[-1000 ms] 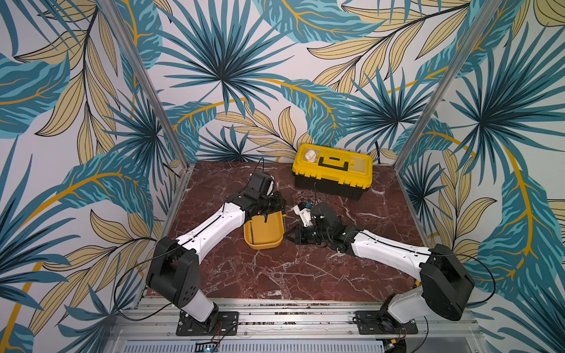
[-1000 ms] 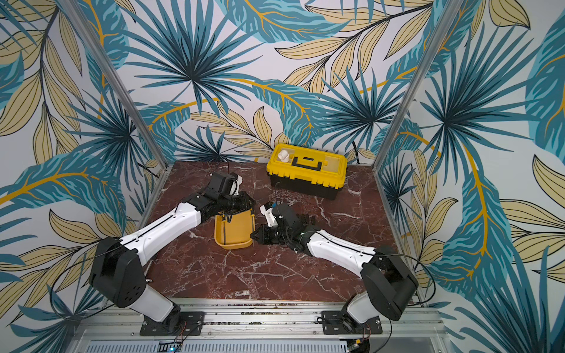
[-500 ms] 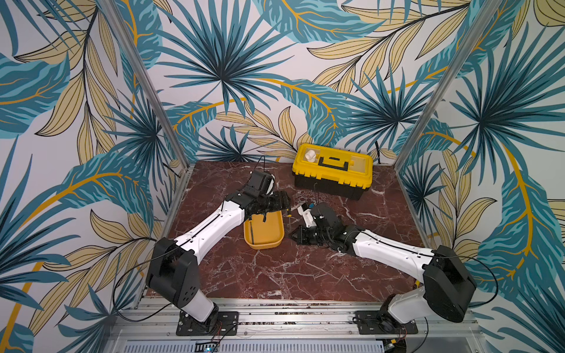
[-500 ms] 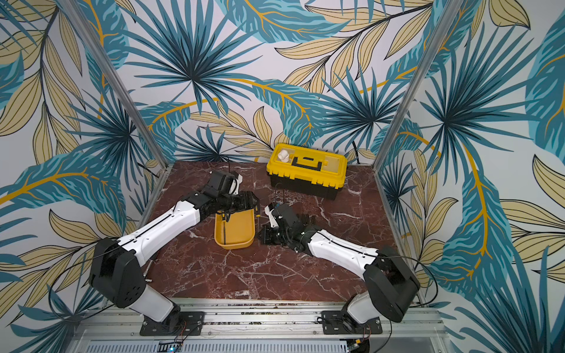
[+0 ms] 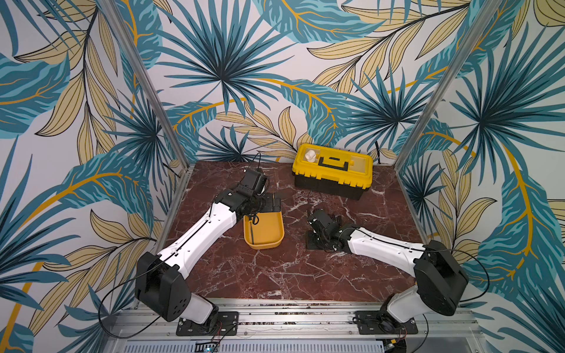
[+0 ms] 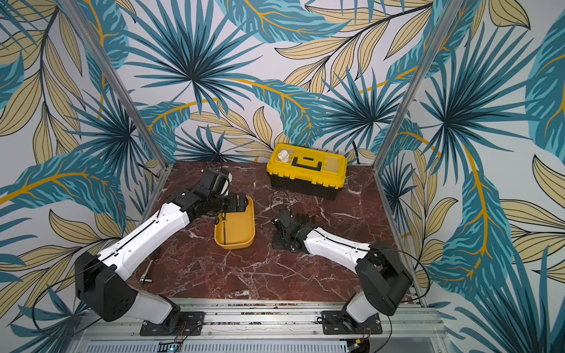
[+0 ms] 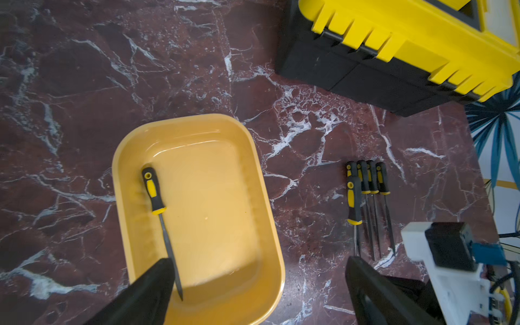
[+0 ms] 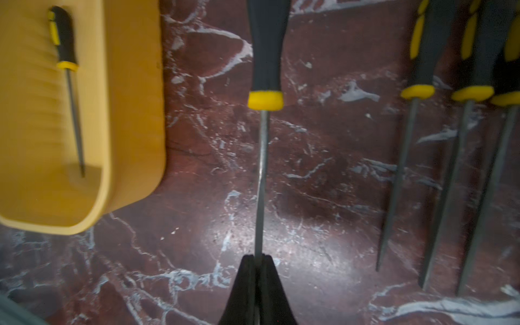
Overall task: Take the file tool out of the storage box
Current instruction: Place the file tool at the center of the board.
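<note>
the right gripper [image 8: 254,257] is pinching shut on the bare shaft of 1 file tool [image 8: 264,56], holding it low over the table [image 7: 84,84] between the storage box [image 7: 183,119] and a row of 4 files [image 7: 371,180]. it should be lowering flat, parallel to that row, before letting go. the left gripper [image 7: 259,261] is hanging wide open and empty over the box, where a second file tool [image 7: 154,191] is lying close along 1 long wall; 1 finger will be needing room beside that wall.

You've got a dark red marble table [image 5: 275,275]. Sitting right on it: the orange storage box [image 5: 263,244] mid-table, a yellow-lidded toolbox [image 5: 331,180] at the back, files [image 7: 372,183] side by side on the box's right, and some small metal tool [image 6: 146,276] near the left edge.
</note>
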